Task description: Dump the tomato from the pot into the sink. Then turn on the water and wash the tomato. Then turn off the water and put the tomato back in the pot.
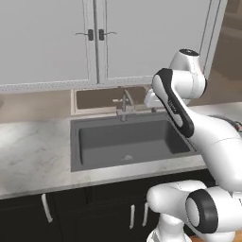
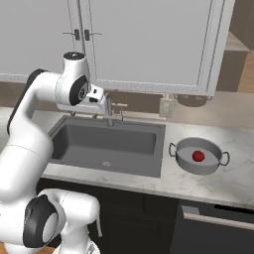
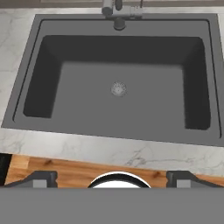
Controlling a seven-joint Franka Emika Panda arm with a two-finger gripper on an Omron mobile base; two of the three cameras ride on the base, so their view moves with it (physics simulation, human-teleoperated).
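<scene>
The tomato, a small red ball, lies inside the grey pot on the counter to the right of the sink. The dark sink basin holds nothing but its round drain. No water shows at the faucet. My gripper hangs high over the sink's front edge, looking straight down. It is open, its fingertips spread wide with nothing between them. In the base views the hand is just in front of the faucet, well left of the pot.
White wall cabinets hang above the marble counter. The pot's reflection shows in the shiny back wall behind the pot. Dark base cabinets run under the counter, and wooden floor shows below its edge.
</scene>
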